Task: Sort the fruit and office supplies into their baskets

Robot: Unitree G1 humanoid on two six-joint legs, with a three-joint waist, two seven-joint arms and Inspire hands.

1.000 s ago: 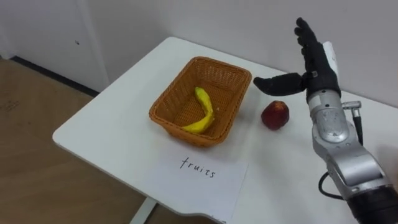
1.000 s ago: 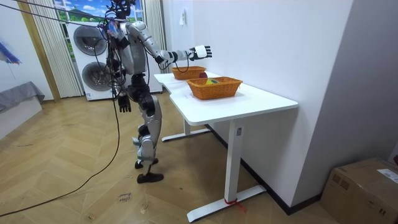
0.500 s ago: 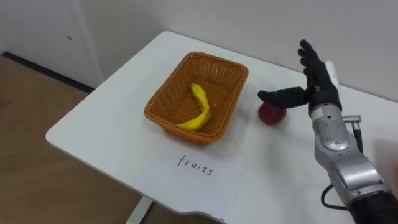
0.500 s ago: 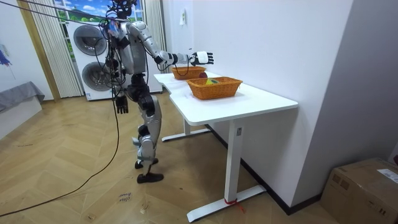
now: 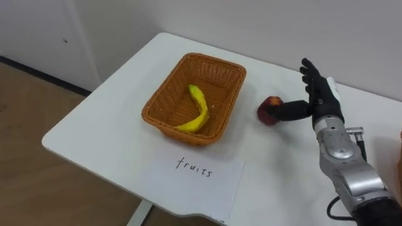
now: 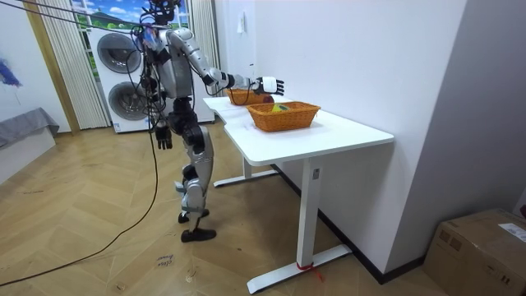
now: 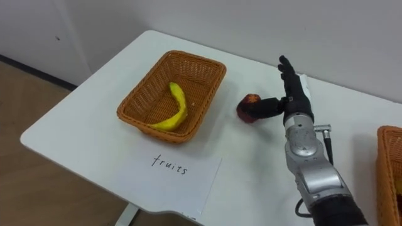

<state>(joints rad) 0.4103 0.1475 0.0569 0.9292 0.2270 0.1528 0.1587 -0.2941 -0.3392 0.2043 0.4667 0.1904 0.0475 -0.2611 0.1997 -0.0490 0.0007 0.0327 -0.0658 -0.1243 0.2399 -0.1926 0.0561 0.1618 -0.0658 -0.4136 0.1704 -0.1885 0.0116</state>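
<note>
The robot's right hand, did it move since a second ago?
Yes. The right hand came down towards the red apple beside the fruit basket; its thumb now reaches the apple's side.

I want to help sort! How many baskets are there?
2. One basket holds a banana, by the paper sign; the other basket sits farther right on the table.

A single handwritten word, "fruits", can be read, in dark pen strokes on a white sheet of paper (image 5: 191,177). The sheet lies flat on the white table (image 5: 94,119), near its front edge, just in front of the wicker basket (image 5: 217,61); the word sits in the sheet's upper half and reads upright from the robot's side
</note>
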